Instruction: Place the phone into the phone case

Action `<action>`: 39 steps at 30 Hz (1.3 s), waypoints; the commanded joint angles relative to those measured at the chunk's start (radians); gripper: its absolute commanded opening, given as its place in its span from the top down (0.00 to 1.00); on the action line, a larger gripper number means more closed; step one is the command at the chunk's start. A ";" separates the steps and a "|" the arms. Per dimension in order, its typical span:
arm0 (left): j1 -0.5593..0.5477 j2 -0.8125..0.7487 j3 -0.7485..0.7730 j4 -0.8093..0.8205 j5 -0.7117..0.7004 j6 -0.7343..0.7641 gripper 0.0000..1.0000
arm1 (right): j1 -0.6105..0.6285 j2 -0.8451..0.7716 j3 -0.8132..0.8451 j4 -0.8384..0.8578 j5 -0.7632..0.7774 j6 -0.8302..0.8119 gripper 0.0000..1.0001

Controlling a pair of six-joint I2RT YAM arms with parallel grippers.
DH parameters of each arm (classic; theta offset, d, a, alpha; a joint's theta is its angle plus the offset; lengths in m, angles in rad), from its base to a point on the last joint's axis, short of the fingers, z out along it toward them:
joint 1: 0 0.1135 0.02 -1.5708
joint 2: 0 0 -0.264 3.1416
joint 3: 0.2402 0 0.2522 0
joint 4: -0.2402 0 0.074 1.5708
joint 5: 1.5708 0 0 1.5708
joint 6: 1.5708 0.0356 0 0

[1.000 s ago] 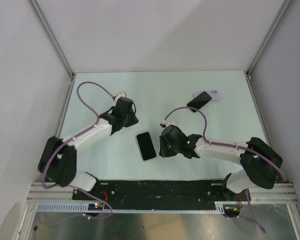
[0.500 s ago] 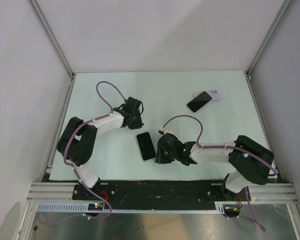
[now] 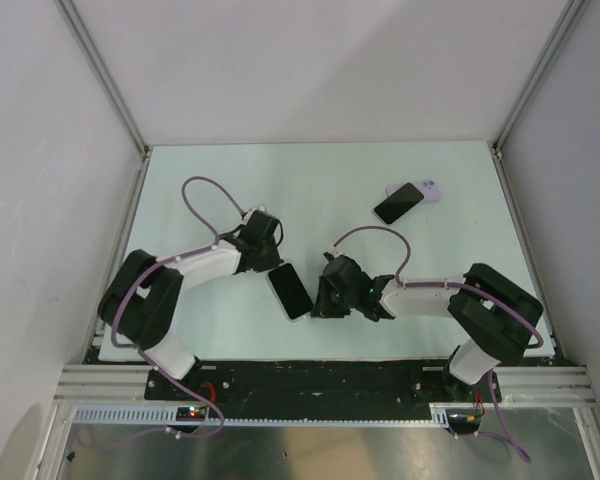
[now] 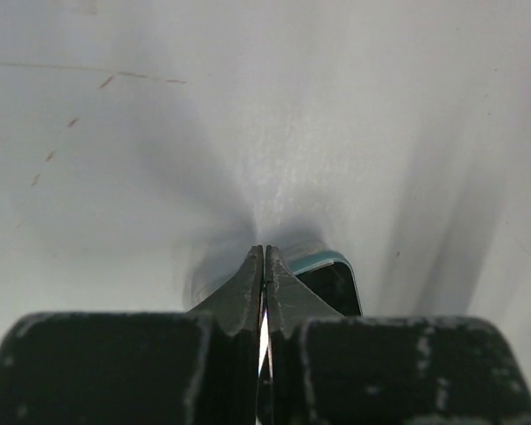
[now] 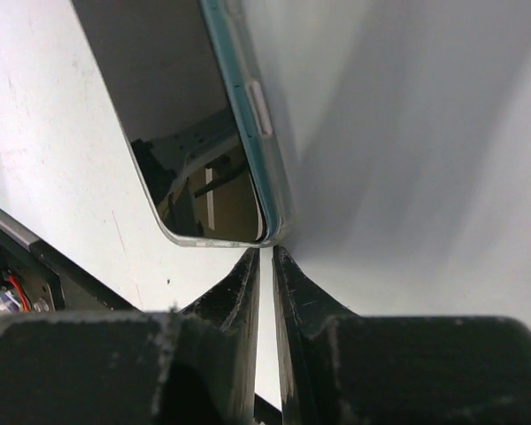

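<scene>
Most of phone (image 4: 333, 285) hidden behind closed left hand (image 4: 264, 254) — blurred.

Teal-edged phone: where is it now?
Top view: phone flat near table centre, left gripper at its far end, right gripper at its near-right corner.

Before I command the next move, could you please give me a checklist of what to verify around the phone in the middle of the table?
1. Left fingers closed, empty, tips at the middle phone's far end: ok.
2. Right fingers nearly closed, empty, tips at its near corner: ok.
3. Middle phone flat on the table, screen up: ok.
4. Phone seated in a case all round: cannot tell; only one corner shows a clear rim.
5. Second phone, lying partly on a lavender item, apart from both arms: ok.
</scene>
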 commanded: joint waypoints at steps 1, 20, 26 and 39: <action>-0.017 -0.112 -0.087 -0.059 0.026 -0.058 0.95 | -0.092 0.035 0.035 0.064 0.099 -0.025 0.85; -0.027 -0.417 -0.190 -0.104 -0.056 -0.087 0.88 | -0.212 0.052 0.185 -0.085 0.092 -0.123 0.83; 0.081 -0.313 -0.090 -0.138 -0.092 -0.020 0.79 | -0.152 -0.036 0.091 -0.074 0.114 -0.083 0.80; 0.108 -0.072 0.012 -0.137 -0.023 0.029 0.88 | -0.047 0.009 0.031 0.050 0.100 0.025 0.85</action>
